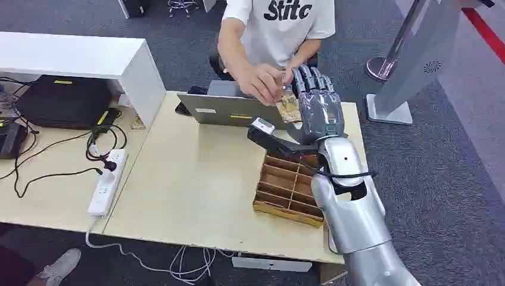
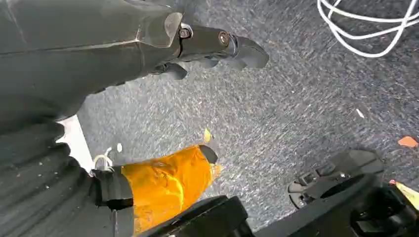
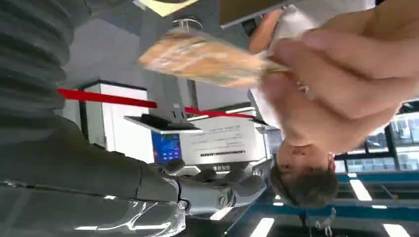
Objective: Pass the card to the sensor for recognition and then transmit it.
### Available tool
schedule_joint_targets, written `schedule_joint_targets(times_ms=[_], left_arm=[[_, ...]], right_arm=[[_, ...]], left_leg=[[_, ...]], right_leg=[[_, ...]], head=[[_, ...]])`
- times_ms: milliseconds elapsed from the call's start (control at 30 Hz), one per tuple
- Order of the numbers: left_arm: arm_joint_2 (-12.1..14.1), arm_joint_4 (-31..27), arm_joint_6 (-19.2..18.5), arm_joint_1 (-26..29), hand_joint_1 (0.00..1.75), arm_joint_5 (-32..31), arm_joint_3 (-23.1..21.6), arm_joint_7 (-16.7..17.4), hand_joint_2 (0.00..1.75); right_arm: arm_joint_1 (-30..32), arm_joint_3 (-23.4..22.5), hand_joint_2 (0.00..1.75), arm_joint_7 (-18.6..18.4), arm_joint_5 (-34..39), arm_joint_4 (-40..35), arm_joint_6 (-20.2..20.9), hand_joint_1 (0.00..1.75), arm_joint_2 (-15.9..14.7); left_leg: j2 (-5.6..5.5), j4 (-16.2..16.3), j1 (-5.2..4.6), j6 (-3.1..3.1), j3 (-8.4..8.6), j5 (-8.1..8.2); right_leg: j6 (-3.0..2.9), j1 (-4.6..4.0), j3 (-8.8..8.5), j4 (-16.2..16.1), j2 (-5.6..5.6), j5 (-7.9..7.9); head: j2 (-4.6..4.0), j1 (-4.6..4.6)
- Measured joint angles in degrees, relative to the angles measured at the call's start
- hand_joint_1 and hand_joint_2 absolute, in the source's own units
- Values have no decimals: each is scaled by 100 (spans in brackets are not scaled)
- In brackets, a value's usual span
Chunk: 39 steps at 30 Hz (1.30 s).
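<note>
Card [image 1: 290, 109]: tan/orange mottled print, glossy. Right hand [image 1: 319, 106]: dark grey fingers, silver forearm. Left hand [image 2: 217, 44]: dark grey, over speckled grey carpet [image 2: 296, 113]. Sensor [image 1: 266, 134]: black body, white face. Divided box [image 1: 290, 189]: brown cardboard. Table [image 1: 190, 185]: pale beige. Laptop [image 1: 229, 107]: grey, small yellow sticker. Power strip [image 1: 107, 182]: white, black cables plugged in. Person's T-shirt [image 1: 286, 21]: white, black lettering. Barrier belt [image 1: 485, 30]: red. Orange tape patch [image 2: 168, 182] near the left wrist.

wooden table [image 1: 196, 179] with divider box [image 1: 289, 187], laptop [image 1: 232, 110]
</note>
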<state>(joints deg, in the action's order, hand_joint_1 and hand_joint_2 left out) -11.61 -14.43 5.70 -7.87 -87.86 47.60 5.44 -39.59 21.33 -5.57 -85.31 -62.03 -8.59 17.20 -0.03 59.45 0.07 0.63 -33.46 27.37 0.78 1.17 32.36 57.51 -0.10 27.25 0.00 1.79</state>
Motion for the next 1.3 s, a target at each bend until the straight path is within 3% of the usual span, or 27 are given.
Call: schedule_joint_targets(times_ms=[33, 67, 267, 600, 867, 1167, 1300], left_arm=[[0, 4, -9, -7, 0, 0, -37, 0, 175], [0, 7, -31, -11, 0, 0, -92, 0, 175], [-9, 11, -59, -38, 0, 0, -326, 28, 175], [-9, 39, -127, -43, 0, 0, -618, 42, 175], [-9, 44, -157, -52, 0, 7, -852, 42, 175], [22, 44, 63, 12, 0, 168, -787, 35, 175], [55, 44, 131, 85, 0, 236, -686, -4, 175]], right_arm=[[-7, -44, 175, 9, -19, 71, -15, 171, 37], [-8, -74, 175, 20, -55, 127, -33, 175, 72], [-12, -216, 175, 153, -210, 284, -57, 168, 225], [-16, -358, 175, 247, -219, 303, -50, 175, 308], [54, -454, 175, 800, -46, 236, -126, 175, 295], [1423, -310, 175, 1510, 1052, -1721, -177, 175, -8], [2186, -284, 175, 1639, 1462, -2671, -214, 175, -255]], left_leg=[[-1, 0, 0, 0, 0, 0], [-1, 0, 0, 0, -1, 0], [1, -1, 1, -1, -2, 1], [-1, 0, 1, -1, -5, 0], [0, 1, 1, -1, -3, 0], [-2, 0, 1, 1, -11, 4], [-4, -1, 0, 4, -20, 6]], right_leg=[[0, 0, 0, 0, -1, 0], [0, 0, 2, 0, -1, 0], [0, -2, 6, 0, 1, 1], [0, -1, 5, 0, -1, 0], [0, -2, 9, -1, 0, 0], [1, -2, 14, -3, -2, 4], [1, -1, 20, -4, -4, 5]], head=[[0, 0], [0, 2], [0, 0], [0, 0], [0, 0], [0, 2], [0, 0]])
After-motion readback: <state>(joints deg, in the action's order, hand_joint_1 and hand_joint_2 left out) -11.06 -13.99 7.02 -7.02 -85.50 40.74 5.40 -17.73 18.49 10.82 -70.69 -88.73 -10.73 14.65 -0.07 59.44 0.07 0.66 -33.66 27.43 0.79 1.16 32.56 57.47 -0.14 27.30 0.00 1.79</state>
